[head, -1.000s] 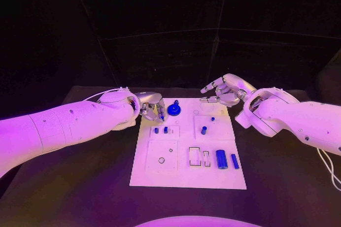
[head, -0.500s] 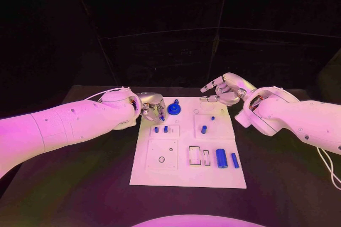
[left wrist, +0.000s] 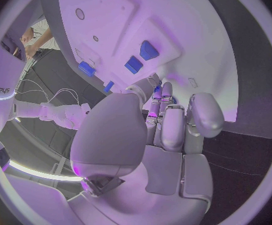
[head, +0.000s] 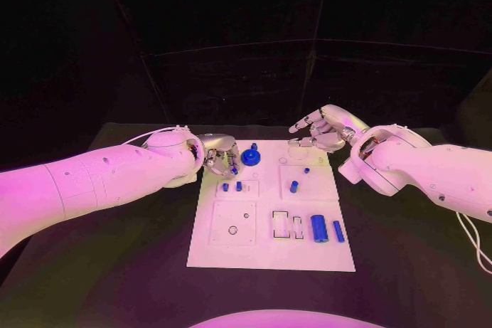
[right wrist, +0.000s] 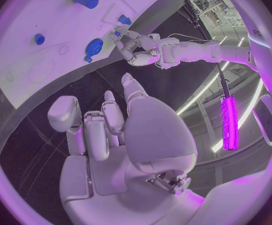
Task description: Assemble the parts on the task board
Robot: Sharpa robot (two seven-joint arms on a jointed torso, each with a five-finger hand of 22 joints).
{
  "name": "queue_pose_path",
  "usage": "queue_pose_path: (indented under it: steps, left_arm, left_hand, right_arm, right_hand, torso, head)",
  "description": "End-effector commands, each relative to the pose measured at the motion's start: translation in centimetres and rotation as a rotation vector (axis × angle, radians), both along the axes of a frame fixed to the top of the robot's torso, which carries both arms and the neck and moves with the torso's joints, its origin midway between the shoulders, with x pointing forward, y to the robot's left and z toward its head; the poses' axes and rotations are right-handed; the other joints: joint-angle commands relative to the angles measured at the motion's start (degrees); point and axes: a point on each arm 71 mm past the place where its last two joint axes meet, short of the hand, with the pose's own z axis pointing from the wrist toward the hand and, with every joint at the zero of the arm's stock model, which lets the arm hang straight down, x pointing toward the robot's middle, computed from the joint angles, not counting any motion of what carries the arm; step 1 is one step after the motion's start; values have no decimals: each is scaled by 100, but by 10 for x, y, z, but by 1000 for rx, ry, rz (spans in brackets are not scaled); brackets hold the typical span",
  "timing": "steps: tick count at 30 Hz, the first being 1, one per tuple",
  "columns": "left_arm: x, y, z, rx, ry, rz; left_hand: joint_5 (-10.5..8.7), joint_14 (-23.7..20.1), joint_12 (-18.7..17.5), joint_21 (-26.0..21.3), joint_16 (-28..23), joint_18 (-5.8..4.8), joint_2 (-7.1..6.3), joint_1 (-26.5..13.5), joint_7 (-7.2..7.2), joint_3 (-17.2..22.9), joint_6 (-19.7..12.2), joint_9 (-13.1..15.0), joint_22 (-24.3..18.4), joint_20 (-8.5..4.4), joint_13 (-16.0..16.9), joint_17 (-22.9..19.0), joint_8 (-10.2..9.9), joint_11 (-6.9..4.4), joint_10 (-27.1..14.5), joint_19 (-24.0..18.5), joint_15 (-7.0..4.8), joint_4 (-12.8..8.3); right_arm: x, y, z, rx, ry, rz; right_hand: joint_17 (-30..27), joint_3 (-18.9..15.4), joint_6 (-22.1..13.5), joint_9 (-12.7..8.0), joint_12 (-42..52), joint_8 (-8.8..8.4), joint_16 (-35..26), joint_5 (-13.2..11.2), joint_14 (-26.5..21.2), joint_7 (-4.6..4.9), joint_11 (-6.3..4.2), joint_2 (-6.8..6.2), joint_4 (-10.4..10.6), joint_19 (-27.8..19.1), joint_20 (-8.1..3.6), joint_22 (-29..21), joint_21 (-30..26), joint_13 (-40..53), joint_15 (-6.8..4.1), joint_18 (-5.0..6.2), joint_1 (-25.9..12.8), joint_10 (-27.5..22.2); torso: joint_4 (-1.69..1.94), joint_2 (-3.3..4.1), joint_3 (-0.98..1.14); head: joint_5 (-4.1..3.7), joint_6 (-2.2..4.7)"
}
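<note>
White board [head: 269,260] on black worktop [head: 123,271]. Parts all blue: round knobbed piece [head: 251,156] near board's far edge, two small pegs [head: 232,187] left of middle, one peg [head: 293,186] right of middle, tiny peg [head: 306,171] beyond it, big cylinder [head: 320,228] and thin bar [head: 338,232] toward near right corner. Dark outlined slots [head: 280,225] and a small dark ring [head: 232,230] on board. Left robot hand [head: 218,157] silver, with a blue bit at its fingertips [left wrist: 157,90]. Right robot hand [head: 322,131] silver. Both arms white.
</note>
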Motion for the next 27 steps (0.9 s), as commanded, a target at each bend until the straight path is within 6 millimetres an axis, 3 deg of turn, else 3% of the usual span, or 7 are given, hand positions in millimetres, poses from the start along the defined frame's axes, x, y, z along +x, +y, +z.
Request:
queue_pose_path:
  steps: [1, 27]
  left_arm:
    - [-1, -2, 0, 2, -2, -8]
    - [1, -4, -3, 40, 34, 12]
  left_hand:
    - [-29, 108, -27, 4, 9, -89, -25, -18, 3, 35, 50, 3, 7, -4, 6, -5, -37, -11, 45, 14, -29, -9]
    - [-54, 96, -117, -18, 6, -88, -83, -115, 45, 68, -30, -35, -5, 12, 2, -47, -121, 24, 2, -7, -5, -15]
  right_arm:
    - [0, 1, 2, 2, -9, 2]
    - [0, 1, 2, 2, -8, 4]
  right_hand:
    - [639, -12, 37, -5, 3, -32, -23, 32, 415, -2, 11, 35, -6, -34, -12, -1, -33, -5, -27, 91, 1, -33]
    - [636, -11, 37, -5, 1, -33, -25, 32, 414, -2, 11, 42, -9, -34, -12, -2, -34, -7, -28, 91, 11, -33]
  torso:
    - [1, 2, 1]
    - [-1, 0, 0]
  head:
    - [-3, -3]
    - [-13, -13]
